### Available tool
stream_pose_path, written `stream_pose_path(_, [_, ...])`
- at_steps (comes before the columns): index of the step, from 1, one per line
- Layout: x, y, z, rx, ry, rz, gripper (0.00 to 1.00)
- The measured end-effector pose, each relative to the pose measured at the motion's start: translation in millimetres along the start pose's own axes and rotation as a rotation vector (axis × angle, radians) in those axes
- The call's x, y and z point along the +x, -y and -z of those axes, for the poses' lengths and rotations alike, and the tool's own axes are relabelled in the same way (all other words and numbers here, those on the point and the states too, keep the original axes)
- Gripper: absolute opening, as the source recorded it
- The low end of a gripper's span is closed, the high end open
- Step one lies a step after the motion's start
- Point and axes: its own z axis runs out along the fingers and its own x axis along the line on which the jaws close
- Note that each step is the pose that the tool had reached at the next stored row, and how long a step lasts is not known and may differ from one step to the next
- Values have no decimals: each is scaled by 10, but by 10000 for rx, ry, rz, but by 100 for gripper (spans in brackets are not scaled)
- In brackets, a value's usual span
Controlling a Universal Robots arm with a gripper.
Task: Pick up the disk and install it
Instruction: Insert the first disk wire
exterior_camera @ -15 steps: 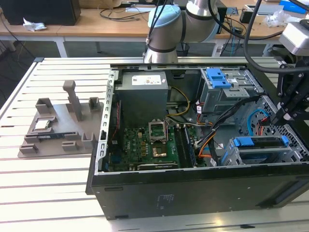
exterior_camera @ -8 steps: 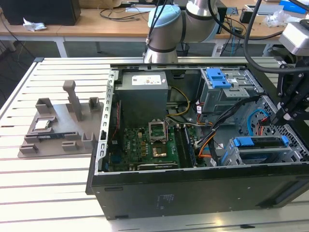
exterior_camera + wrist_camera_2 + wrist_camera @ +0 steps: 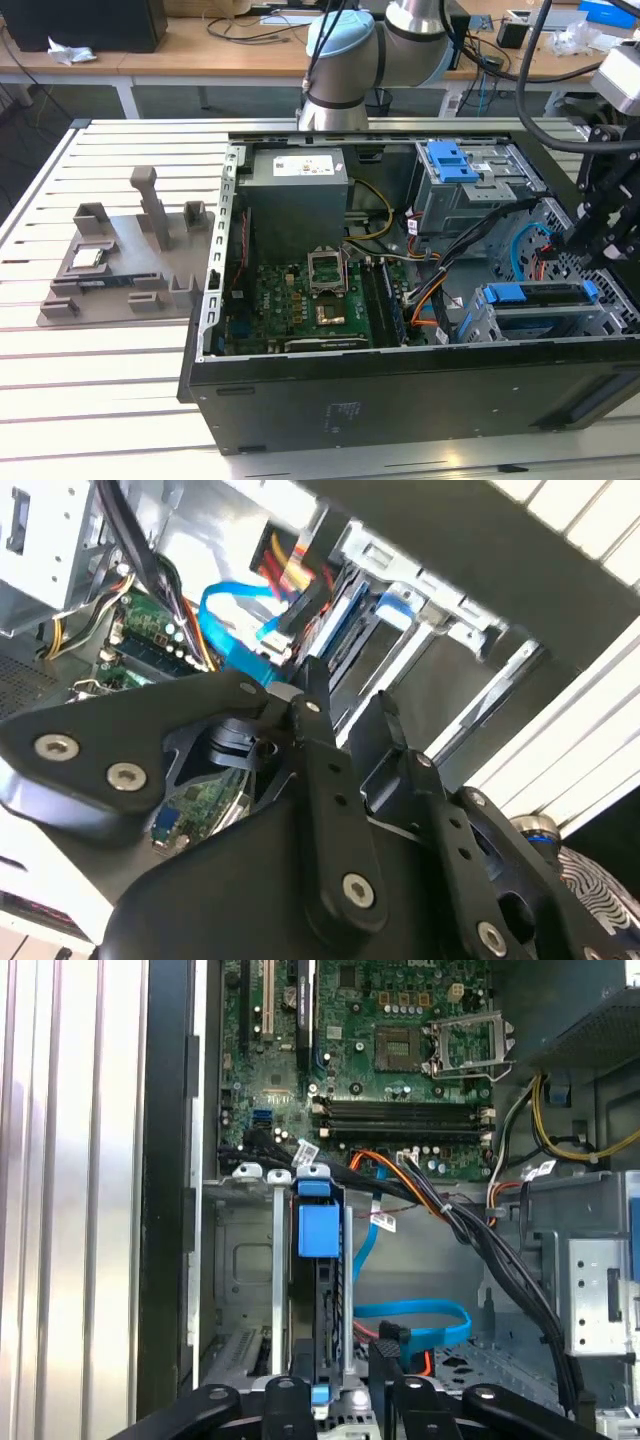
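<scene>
The flat rectangular disk in its blue plastic carrier bracket was seen seated in the grey metal bay at the lower corner of the open computer case, toward the exterior view's right. It lay level, with its long blue edge and end tabs facing upward. In the first wrist view the disk was presented edge-on, held between the thin metal rails of the bay, with its blue end tab clearly shown.
</scene>
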Motion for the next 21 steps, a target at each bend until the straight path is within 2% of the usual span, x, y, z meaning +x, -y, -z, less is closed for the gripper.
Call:
stream_pose_path(1, [1,87,1,-4,1,-1,36])
stream_pose_path(2, [-22,117,-2,-2,1,-34,36])
stream_pose_path(7, [-201,133,-32,-1,-3,-56,36])
stream_pose_path(10, [-265,137,-81,-1,-48,-65,36])
stream_pose_path(15, [-268,146,-176,-1,-64,-71,36])
stream_pose_path(21, [-268,146,-184,-1,-73,-71,36])
